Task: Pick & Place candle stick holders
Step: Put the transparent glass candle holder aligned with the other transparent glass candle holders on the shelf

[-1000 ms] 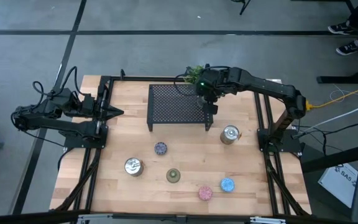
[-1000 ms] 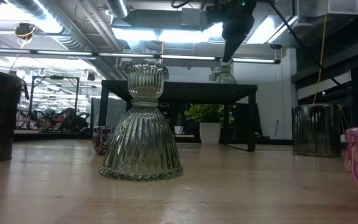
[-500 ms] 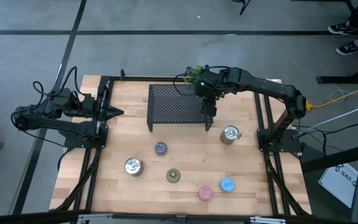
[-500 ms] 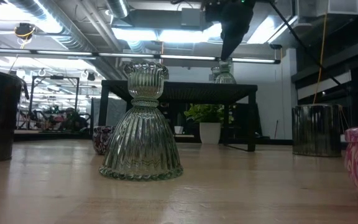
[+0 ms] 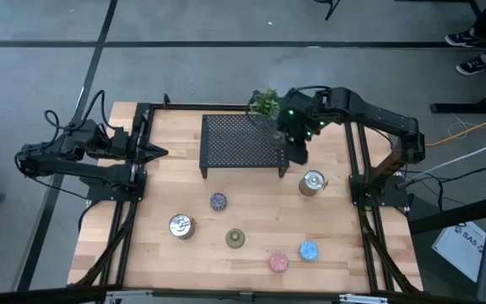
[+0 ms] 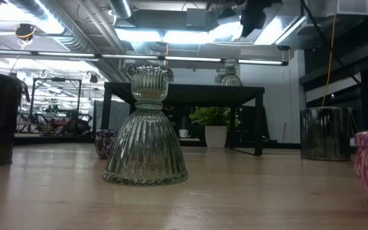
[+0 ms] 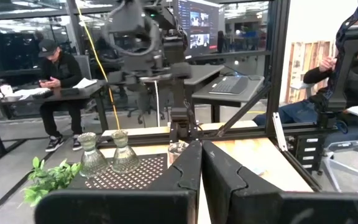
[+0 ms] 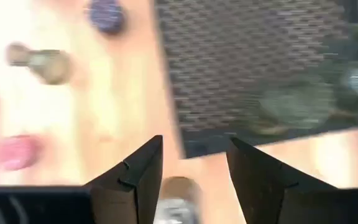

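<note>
Two olive-green glassy candle stick holders stand upright on the black mesh rack, near its far right corner. On the table stand a third olive holder, two silver ones, a purple one, a pink one and a blue one. My right gripper hangs open and pointing down, above the rack's right near corner, beyond the silver holder, with nothing between its fingers. My left gripper is shut, level, at the table's left edge.
A small green plant stands behind the rack at the far edge. The arms' black frames run along both side edges of the table. Bare wood lies between the rack and the row of holders. People sit at desks in the room beyond.
My right gripper has risen from the olive holder on the rack's right end, moved toward the table's right and near edges, and tipped more steeply downward. That holder stays upright on the rack.
</note>
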Tool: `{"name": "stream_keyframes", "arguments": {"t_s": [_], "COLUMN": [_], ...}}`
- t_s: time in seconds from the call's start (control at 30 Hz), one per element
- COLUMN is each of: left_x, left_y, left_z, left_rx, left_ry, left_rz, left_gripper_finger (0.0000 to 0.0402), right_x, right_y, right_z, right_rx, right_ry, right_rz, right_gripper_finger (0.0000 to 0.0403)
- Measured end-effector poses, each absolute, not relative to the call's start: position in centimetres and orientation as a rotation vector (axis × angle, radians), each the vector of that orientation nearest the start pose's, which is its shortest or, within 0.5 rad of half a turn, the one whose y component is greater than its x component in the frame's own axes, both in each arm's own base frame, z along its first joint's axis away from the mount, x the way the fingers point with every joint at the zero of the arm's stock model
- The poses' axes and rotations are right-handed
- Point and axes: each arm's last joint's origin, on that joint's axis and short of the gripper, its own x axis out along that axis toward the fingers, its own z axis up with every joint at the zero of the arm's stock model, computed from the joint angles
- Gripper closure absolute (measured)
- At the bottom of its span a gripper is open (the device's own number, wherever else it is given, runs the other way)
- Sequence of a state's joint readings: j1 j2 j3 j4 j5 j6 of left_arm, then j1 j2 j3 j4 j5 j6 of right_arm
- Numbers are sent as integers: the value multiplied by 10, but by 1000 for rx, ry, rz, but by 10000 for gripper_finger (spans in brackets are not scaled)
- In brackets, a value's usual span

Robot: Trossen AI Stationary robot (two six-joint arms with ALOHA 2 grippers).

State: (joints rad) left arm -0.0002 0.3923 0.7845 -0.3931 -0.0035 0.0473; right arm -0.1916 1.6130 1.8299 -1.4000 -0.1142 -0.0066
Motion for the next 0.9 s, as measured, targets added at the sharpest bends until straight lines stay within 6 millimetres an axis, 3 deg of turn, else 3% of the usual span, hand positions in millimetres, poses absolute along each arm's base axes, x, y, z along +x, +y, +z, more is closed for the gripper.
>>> {"name": "stream_keyframes", "arguments": {"t_s": [0.2,0.53,0.9], "left_x": [76,76,76], "left_y": [0,0,0], "left_z": [353,353,353], "left_rx": [47,47,47], "left_ry": [1,1,1], "left_rz": [3,3,3], "left_gripper_finger": [394,395,394], "right_x": [286,277,253], "right_y": [-17,68,151], "right_z": [386,386,391], "right_rx": [235,233,235], "right_ry": [1211,1248,1009], "right_rz": [11,1,-169], "right_gripper_finger": [239,270,289]}}
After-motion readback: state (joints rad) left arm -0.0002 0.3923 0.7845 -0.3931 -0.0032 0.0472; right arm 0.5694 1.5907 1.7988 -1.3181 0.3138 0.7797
